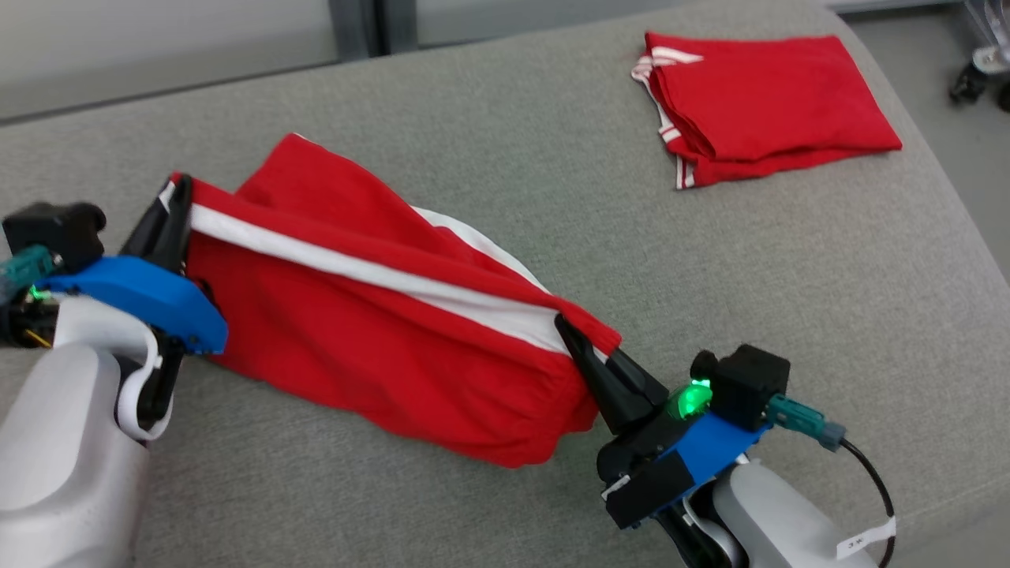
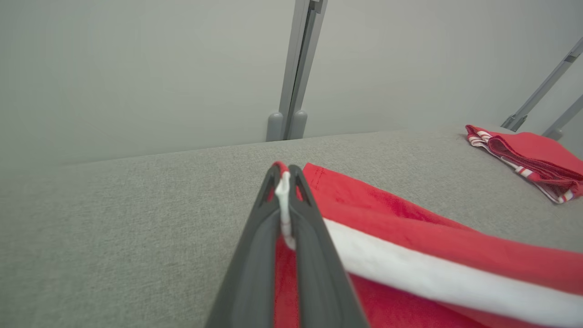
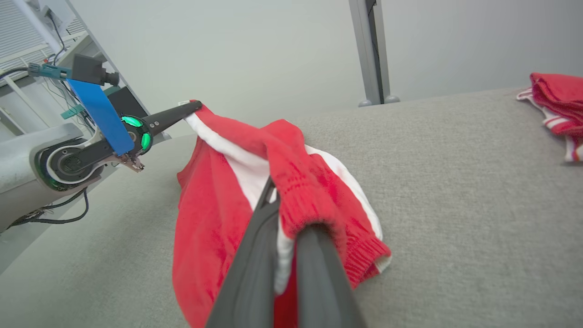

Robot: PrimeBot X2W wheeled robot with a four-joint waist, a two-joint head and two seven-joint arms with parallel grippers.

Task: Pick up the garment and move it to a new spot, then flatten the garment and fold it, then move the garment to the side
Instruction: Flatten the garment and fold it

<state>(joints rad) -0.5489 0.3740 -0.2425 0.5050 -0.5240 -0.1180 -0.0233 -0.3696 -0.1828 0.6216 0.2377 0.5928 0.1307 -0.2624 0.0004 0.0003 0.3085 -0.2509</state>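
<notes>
Garment: we see a red cloth garment with a broad white stripe (image 1: 379, 331) strung between our two claws above a grey fabric-covered worktop (image 1: 789, 276); its red body hangs below the stripe and sags onto the fabric; a loose red fold rises behind the stripe.
Left claw: our left claw (image 1: 175, 193) is clamped on the garment's left corner, where the white stripe ends; in the left wrist view we see a sliver of white and red cloth pinched between the two dark fingers (image 2: 255, 228), right at their tips.
Right claw: our right claw (image 1: 564, 322) is closed on the opposite end, at the ribbed red hem; in the right wrist view the hem drapes over one finger and hides its tip.
Garment to claws: in the head view the stripe runs from the left claw down and rightward to the right claw; both grips sit at the garment's ends.
Second piece: a folded red garment with white trim (image 1: 765, 102) lies at the worktop's far right, well apart from both claws.
Background: a grey metal post (image 2: 296, 68) stands against a pale wall behind the worktop.
</notes>
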